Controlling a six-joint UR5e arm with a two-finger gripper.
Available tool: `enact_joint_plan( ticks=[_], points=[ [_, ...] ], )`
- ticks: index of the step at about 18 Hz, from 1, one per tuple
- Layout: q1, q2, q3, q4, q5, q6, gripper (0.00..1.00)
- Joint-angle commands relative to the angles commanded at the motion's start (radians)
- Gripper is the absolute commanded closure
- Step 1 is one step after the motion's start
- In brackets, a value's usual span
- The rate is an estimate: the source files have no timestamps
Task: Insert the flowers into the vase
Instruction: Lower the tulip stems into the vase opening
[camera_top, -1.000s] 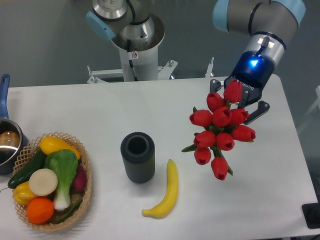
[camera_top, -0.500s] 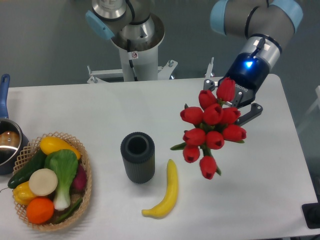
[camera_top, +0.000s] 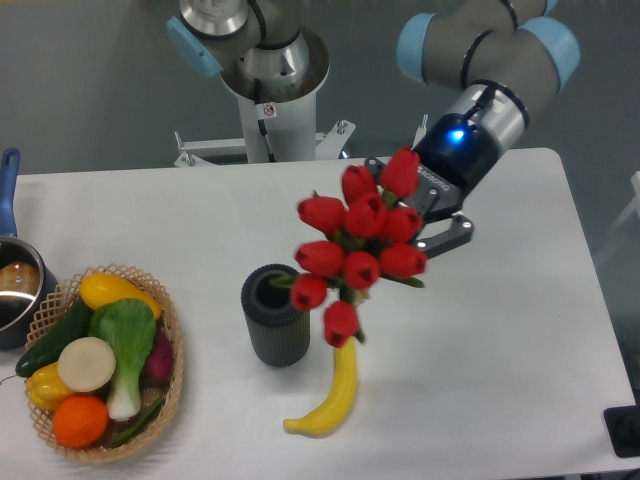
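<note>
The flowers (camera_top: 355, 250) are blurred, buds smeared, and they cover the gripper (camera_top: 415, 215) so its fingertips and grip cannot be made out; the stems are hidden behind the buds. One bud overlaps the vase (camera_top: 273, 322) at its right rim, another hides the top end of the banana (camera_top: 335, 395). The pot (camera_top: 15, 285) is cut off by the left edge, a dark object (camera_top: 625, 432) by the right edge, the arm (camera_top: 490, 50) by the top

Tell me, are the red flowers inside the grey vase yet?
Not yet. The red tulip bunch hangs beside the upright ribbed grey vase.
</note>
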Motion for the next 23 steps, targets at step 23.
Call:
enact_joint_plan(
  ticks=[23],
  points=[
    [-0.028, 0.066, -0.244, 0.026, -0.108, 0.141, 0.63]
  ],
)
